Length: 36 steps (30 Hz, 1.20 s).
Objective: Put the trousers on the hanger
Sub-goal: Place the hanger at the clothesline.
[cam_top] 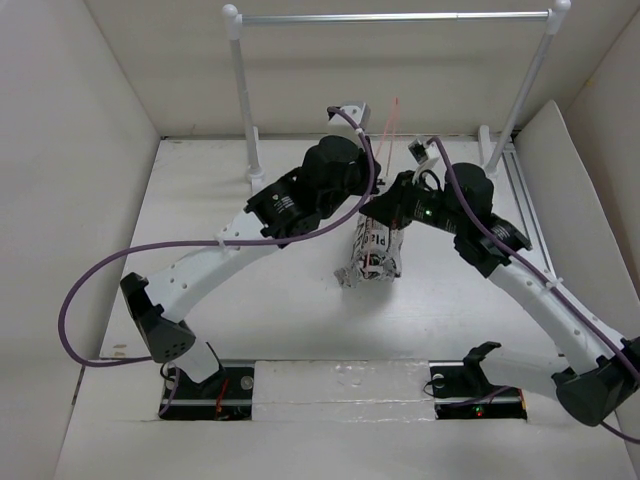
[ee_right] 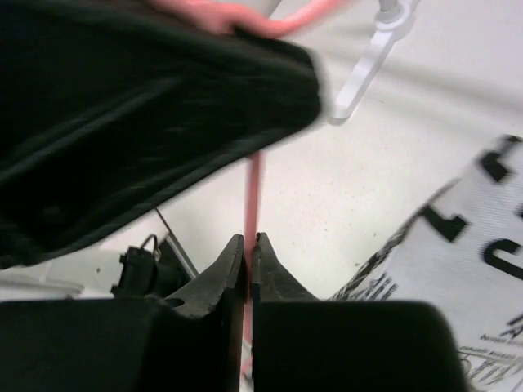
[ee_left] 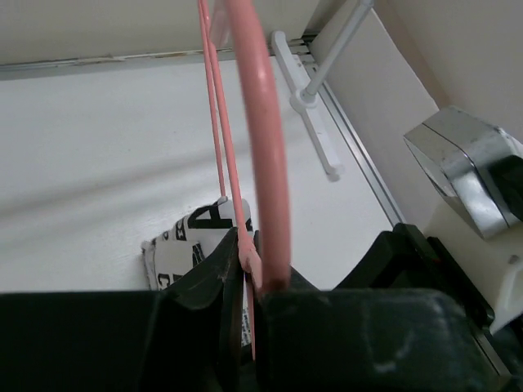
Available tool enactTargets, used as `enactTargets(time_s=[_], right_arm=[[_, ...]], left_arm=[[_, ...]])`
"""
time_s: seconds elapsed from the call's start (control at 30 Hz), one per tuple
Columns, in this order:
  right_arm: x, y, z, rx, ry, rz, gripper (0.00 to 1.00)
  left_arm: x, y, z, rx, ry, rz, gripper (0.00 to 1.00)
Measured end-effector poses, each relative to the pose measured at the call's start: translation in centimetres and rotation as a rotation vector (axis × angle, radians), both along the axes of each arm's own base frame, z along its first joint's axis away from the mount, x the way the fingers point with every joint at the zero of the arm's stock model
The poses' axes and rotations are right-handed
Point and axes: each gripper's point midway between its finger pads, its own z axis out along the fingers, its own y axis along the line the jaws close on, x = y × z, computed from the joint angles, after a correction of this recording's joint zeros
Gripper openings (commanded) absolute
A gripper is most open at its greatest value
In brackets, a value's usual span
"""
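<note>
Holding item: hanger (ee_left: 265,163), pinched in the left hand (ee_left: 245,255); right hand (ee_right: 250,245) narrowed onto its thin rod. Trousers (cam_top: 372,258): hanging beneath both hands, already draped. Advised: let the right hand take the hanger, then hang it on the rack. Obstructions: rack (cam_top: 395,17) along the far edge; arms crowded together.

We see the left arm (cam_top: 250,235) and the right arm (cam_top: 535,295) bend in and meet near the middle of the white surface (cam_top: 200,200); right under where they meet are the trousers (cam_top: 372,255), a crumpled bunch, white with black letters; the bunch hangs from the hanger; thin pink rods of the hanger (cam_top: 394,118) poke up just behind the arms; the rack (cam_top: 395,17) stands at the back.
</note>
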Motion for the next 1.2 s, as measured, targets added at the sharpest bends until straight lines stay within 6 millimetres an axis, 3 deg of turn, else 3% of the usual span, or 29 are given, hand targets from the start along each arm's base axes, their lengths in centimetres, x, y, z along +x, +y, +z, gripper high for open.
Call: enactTargets(time_s=[0.17, 0.2, 0.23, 0.27, 0.37, 0.4, 0.43, 0.47, 0.63, 0.77, 0.83, 0.87, 0.93, 1.17, 1.2], right_arm=[[0.4, -0.1, -0.4, 0.046, 0.029, -0.058, 0.0], [0.4, -0.1, -0.2, 0.061, 0.033, -0.062, 0.0], [0.5, -0.1, 0.0, 0.074, 0.04, -0.065, 0.0], [0.7, -0.1, 0.1, 0.086, 0.044, -0.066, 0.0], [1.8, -0.6, 0.6, 0.105, 0.063, -0.061, 0.0], [2.5, -0.8, 1.0, 0.11, 0.064, -0.065, 0.0], [3.5, -1.2, 1.6, 0.114, 0.066, -0.07, 0.0], [4.6, -1.5, 2.3, 0.119, 0.062, -0.076, 0.0], [10.2, -4.2, 6.1, 0.153, 0.003, -0.118, 0.0], [14.5, -7.8, 7.8, 0.17, -0.046, -0.174, 0.0], [16.7, -9.8, 8.3, 0.176, -0.054, -0.204, 0.0], [17.1, -10.1, 8.4, 0.177, -0.057, -0.209, 0.0], [19.9, -12.5, 8.3, 0.181, -0.049, -0.248, 0.0], [26.1, -17.9, 6.8, 0.201, -0.016, -0.341, 0.0], [26.8, -18.4, 6.5, 0.205, -0.01, -0.35, 0.0]], left_arm=[[0.1, 0.3, 0.2, 0.003, -0.007, -0.006, 0.0], [0.1, 0.3, 0.2, -0.001, -0.007, -0.013, 0.04], [0.3, 0.3, 0.3, -0.005, -0.006, -0.016, 0.15], [0.4, 0.3, 0.5, -0.016, -0.01, -0.02, 0.42], [1.1, 0.7, 1.9, -0.044, -0.035, -0.015, 0.68], [1.3, 0.9, 2.6, -0.051, -0.048, -0.011, 0.71], [1.5, 1.3, 3.7, -0.064, -0.064, -0.005, 0.75], [1.5, 1.6, 5.2, -0.082, -0.085, -0.001, 0.84], [0.7, 4.1, 12.7, -0.198, -0.206, 0.015, 0.92], [-1.2, 7.1, 14.4, -0.232, -0.242, 0.034, 0.94], [-2.1, 8.7, 13.6, -0.224, -0.236, 0.052, 0.94], [-2.5, 9.4, 12.6, -0.214, -0.226, 0.062, 0.94], [-3.1, 10.4, 9.9, -0.191, -0.193, 0.077, 0.94], [-4.0, 11.4, -4.5, -0.025, 0.047, 0.105, 0.94], [-4.2, 11.4, -5.6, -0.014, 0.076, 0.11, 0.94]])
